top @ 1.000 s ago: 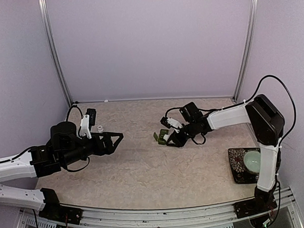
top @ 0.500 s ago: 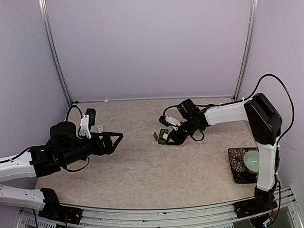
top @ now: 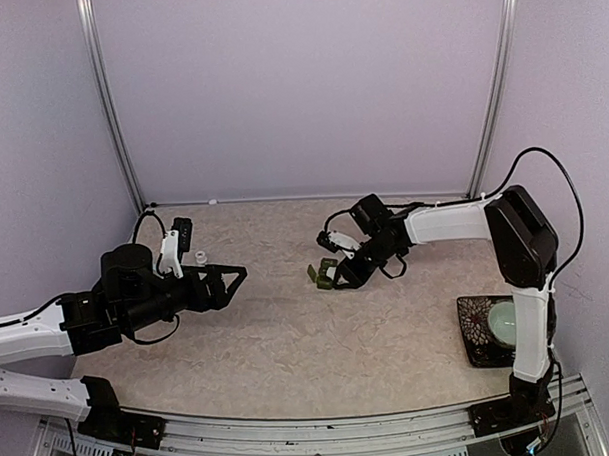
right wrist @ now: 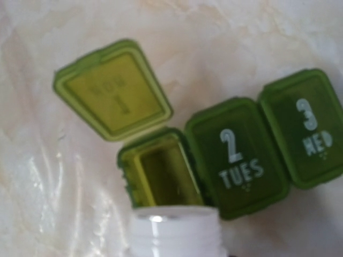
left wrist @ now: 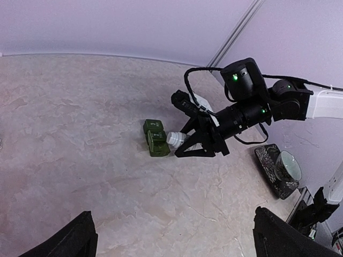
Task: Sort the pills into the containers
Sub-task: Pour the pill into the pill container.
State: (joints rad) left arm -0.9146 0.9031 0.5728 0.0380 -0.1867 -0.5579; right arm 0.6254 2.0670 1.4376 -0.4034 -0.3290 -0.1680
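Down at the near right corner, a dark patterned tray [top: 470, 334] sits on the table [top: 289, 359] with a pale bowl [top: 508, 319] on it. The right arm's upright segment is right beside it.

Over on the left, the left gripper [top: 230, 283] hangs above the marbled surface with its fingers spread wide and nothing between them. It points across toward the middle and is well apart from everything else.

Now the centre, where the action is. The right gripper [top: 334, 274] is pinching a white bottle [left wrist: 174, 139], tipped over on its side with the mouth aimed at the pill-box strip [left wrist: 155, 140]. The dark green strip lies flat on the table just beside the fingertips. From the right wrist view, the first compartment [right wrist: 161, 171] is open and its lid [right wrist: 112, 96] is flipped up and back. The next two, marked 2 TUES and 3 WED, are shut. The bottle's mouth sits right at the edge of the open compartment. Whether it touches the rim, I cannot tell.

Farther back on the left, a small white piece [top: 199, 257] lies on the table, too small to make out.
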